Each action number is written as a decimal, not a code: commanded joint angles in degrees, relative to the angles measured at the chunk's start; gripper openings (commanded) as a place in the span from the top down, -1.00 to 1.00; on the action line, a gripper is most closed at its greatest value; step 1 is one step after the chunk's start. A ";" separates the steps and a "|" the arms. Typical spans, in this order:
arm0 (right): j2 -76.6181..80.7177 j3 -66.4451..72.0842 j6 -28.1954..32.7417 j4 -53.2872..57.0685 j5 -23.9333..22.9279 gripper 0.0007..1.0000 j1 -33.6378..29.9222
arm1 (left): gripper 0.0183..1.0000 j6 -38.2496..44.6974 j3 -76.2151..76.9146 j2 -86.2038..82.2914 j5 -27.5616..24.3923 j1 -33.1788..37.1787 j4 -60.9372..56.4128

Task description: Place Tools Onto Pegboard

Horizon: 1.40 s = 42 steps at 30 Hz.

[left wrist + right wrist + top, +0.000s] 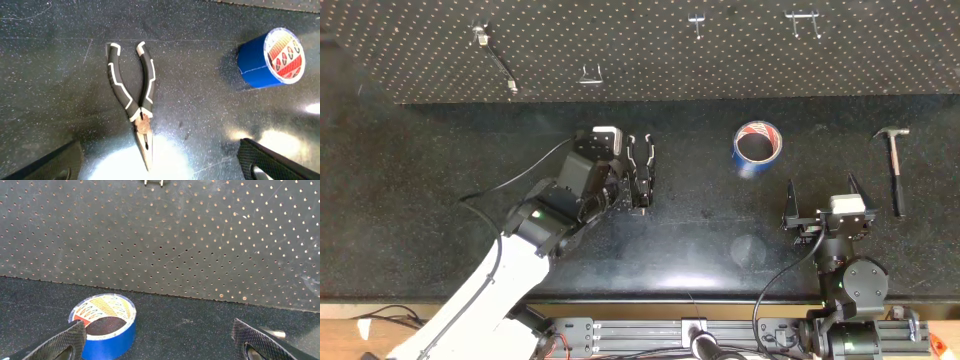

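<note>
A: Surface?
B: Black speckled worktop. Perforated pegboard along the far edge, carrying metal hooks.
A: Tools?
B: Pliers lie flat, handles toward the pegboard. Left gripper sits over their nose, spread wide, empty. Blue tape roll mid-table, hammer far right. Right gripper is near the tape, wide open, empty.

Black speckled worktop with a metal rail along its front.

Print on the tape roll label is too small to read
</note>
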<state>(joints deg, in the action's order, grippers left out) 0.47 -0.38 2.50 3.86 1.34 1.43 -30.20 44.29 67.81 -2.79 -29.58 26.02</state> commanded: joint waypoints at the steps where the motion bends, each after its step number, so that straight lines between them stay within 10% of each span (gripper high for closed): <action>1: -0.42 0.15 0.61 0.37 -0.33 -0.89 -0.28 | -0.99 -4.09 0.09 3.69 4.46 -0.17 -1.51; 11: -0.42 0.15 0.61 0.37 -0.33 -0.88 -0.28 | -1.00 -3.87 0.50 14.80 11.39 -4.13 -11.87; 17: -0.42 0.15 0.61 0.37 -0.33 -0.89 -0.28 | -1.00 -0.83 11.47 18.86 16.20 -5.75 6.21; 25: -0.42 0.15 0.61 0.37 -0.33 -0.88 -0.28 | -1.00 -1.07 14.45 26.10 18.69 -5.68 2.14; 42: -0.42 0.15 0.61 0.37 -0.33 -0.89 -0.28 | -1.00 -2.36 18.73 33.29 9.81 -1.57 6.14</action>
<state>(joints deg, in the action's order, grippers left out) 0.47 -0.38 2.50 3.88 1.34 1.43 -33.95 61.23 98.45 7.55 -31.20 32.18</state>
